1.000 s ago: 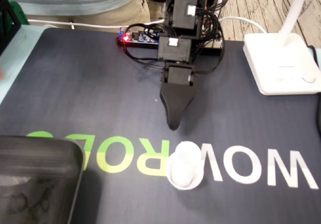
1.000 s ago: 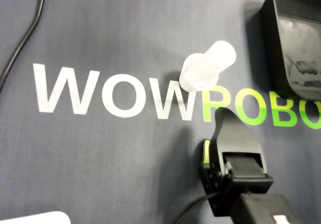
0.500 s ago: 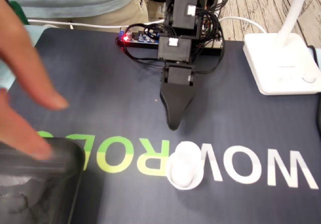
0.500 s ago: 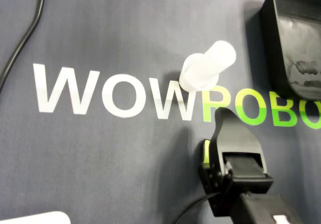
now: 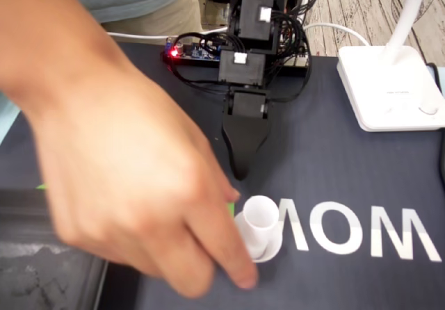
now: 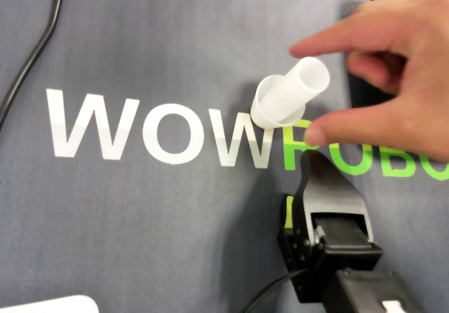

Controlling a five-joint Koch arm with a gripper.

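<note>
A white cup is seen standing on a dark mat, near the mat's lower edge in the fixed view and about midway along it, at the spot where the white lettering meets the green. In the overhead view the cup is shown leaning toward the upper right, with its wide end on the mat. The gripper is pointed down at the mat just behind the cup and is kept apart from it. Only one black tip is shown in either view, so whether its fingers are spread or pressed together cannot be told. A person's hand is held over the cup, with the forefinger and thumb spread on either side of it. Contact with the cup cannot be made out. A white lamp base is set at the mat's upper right corner in the fixed view, and a black tray at its lower left corner.
</note>
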